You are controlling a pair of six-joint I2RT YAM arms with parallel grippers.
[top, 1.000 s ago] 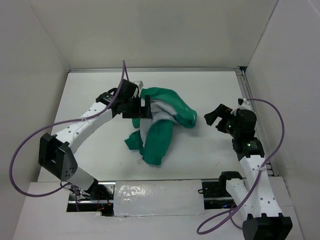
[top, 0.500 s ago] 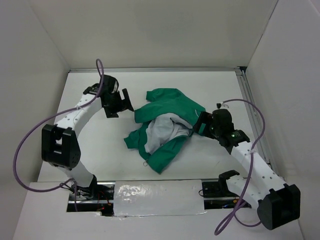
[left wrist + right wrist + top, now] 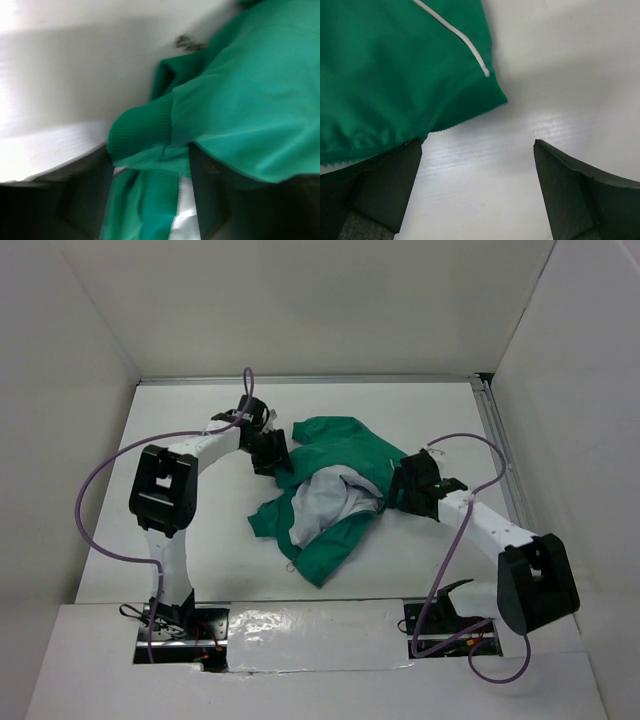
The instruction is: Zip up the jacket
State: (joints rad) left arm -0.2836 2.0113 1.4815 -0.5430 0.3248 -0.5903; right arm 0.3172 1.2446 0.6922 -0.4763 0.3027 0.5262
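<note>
The green jacket (image 3: 350, 445) lies crumpled mid-table, white lining (image 3: 320, 502) facing up. My left gripper (image 3: 275, 455) is at its upper-left edge. In the left wrist view, blurred green folds and a ribbed cuff (image 3: 142, 132) fill the space between the dark fingers (image 3: 85, 195) of the left gripper (image 3: 150, 150), which stand apart. My right gripper (image 3: 398, 490) is at the jacket's right edge. In the right wrist view, the right gripper (image 3: 476, 145) is wide open over bare table, its left finger (image 3: 385, 185) touching the ribbed hem (image 3: 470, 107) below the white piping (image 3: 455, 37). The zipper is not visible.
White walls close in the table on three sides. A metal rail (image 3: 495, 430) runs along the right edge. A taped white plate (image 3: 310, 635) sits at the front between the arm bases. Purple cables (image 3: 95, 490) loop beside both arms.
The left gripper swung off to the left, then came back onto the jacket's upper-left edge, its jaws narrowing round fabric. The jacket dropped and spread, lining up. The right gripper reached its right hem.
</note>
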